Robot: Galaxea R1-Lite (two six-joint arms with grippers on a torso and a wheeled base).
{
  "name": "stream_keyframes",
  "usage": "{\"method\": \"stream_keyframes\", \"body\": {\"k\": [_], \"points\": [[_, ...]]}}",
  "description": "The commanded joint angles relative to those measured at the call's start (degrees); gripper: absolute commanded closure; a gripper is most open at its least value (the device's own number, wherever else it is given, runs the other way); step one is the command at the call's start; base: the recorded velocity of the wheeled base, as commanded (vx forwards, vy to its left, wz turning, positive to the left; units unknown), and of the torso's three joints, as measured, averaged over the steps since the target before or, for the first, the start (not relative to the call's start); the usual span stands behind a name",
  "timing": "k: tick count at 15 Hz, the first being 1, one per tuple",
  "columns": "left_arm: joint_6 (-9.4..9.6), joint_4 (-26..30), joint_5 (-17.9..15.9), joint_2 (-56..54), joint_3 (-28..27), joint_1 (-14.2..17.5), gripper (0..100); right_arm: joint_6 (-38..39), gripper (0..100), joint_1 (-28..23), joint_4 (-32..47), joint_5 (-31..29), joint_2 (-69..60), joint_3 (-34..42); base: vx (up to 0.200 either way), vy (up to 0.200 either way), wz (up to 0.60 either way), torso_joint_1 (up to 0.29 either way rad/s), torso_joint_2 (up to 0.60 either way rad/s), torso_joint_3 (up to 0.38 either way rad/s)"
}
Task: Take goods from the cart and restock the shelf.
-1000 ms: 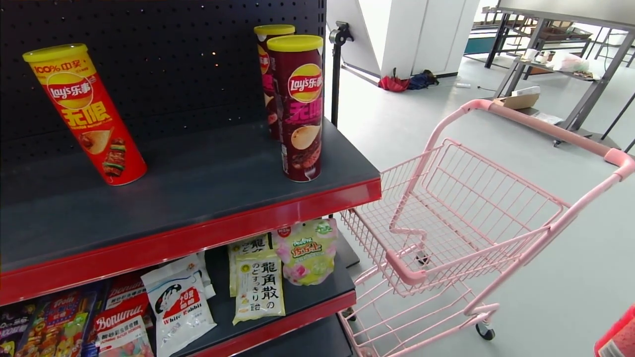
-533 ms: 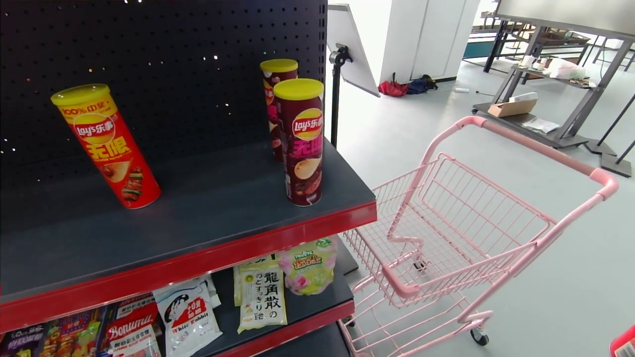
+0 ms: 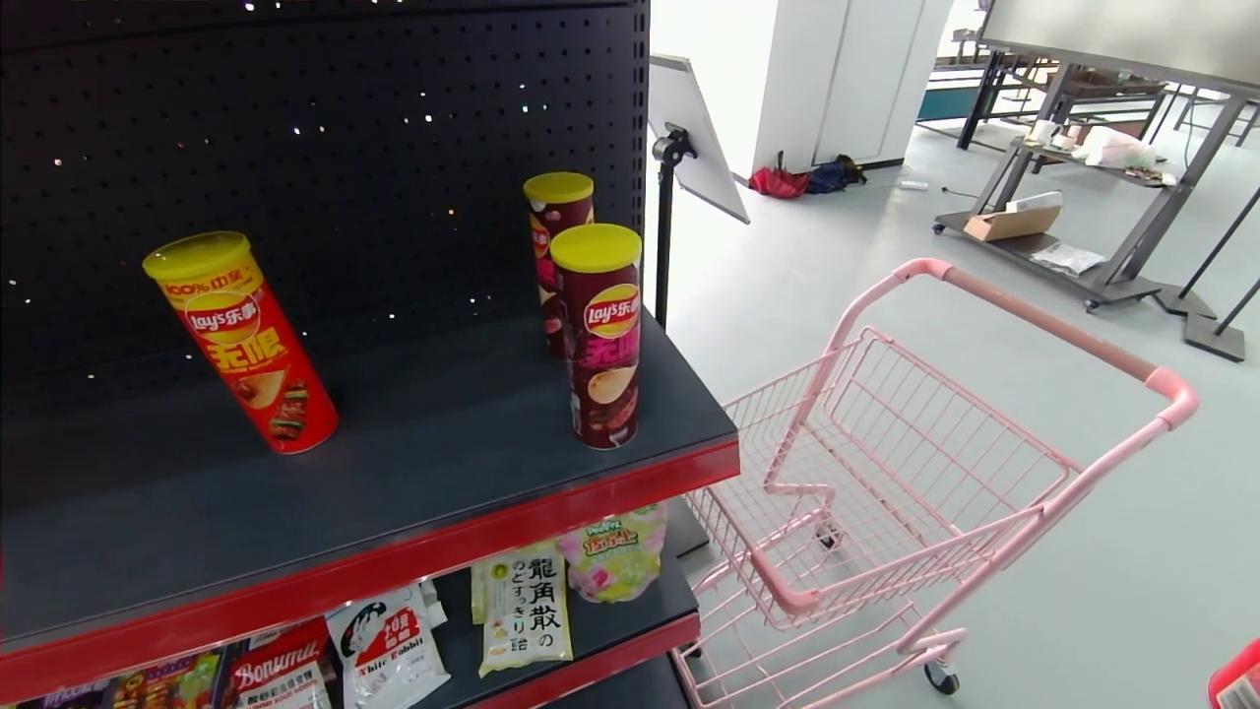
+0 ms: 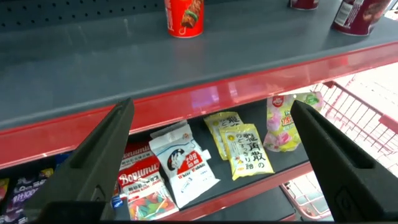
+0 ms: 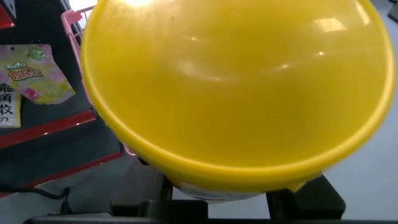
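Note:
A dark shelf board with a red front edge (image 3: 551,507) carries a red chip can with a yellow lid (image 3: 241,345) on the left. Two maroon chip cans (image 3: 597,335) stand one behind the other near its right end. A pink wire cart (image 3: 915,492) stands to the right of the shelf, its basket bare. My left gripper (image 4: 211,162) is open in front of the red shelf edge (image 4: 205,102) with nothing between its fingers. My right gripper (image 5: 230,200) is shut on a chip can whose yellow lid (image 5: 236,87) faces the camera. That can's red body (image 3: 1236,679) shows at the head view's lower right corner.
Snack bags (image 3: 522,601) lie on the lower shelf, also seen as bags (image 4: 186,165) past the left gripper. A black pegboard (image 3: 325,148) backs the shelf. A board on a stand (image 3: 689,148) rises beside it. Metal tables (image 3: 1083,158) stand far right, across open grey floor.
The whole head picture has shifted downward, so the camera has moved. Cans, shelf and cart keep their places relative to each other.

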Motion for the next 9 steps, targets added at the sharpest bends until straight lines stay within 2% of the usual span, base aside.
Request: {"method": "stream_keyframes", "body": {"k": [1,5,7,9], "points": [[0.00,0.0,0.0,0.0,0.0,0.0,0,-0.1,100,0.0,0.0,0.0,0.6,0.0,0.000,0.000,0.00,0.163,-0.37,-0.212],[0.00,0.0,0.1,0.0,0.0,0.1,0,-1.0,100,0.0,-2.5,0.4,3.4,-0.2,0.000,0.000,0.00,0.156,-0.36,-0.210],[0.00,0.0,0.0,0.0,0.0,0.0,0,-4.4,100,-0.3,-4.4,0.3,3.8,0.5,0.000,0.000,0.00,0.102,-0.24,-0.137],[-0.09,0.0,0.0,0.0,0.0,0.1,0,-5.1,100,-0.4,-4.7,0.3,2.9,2.4,0.000,0.000,0.60,0.027,-0.04,-0.029]]}}
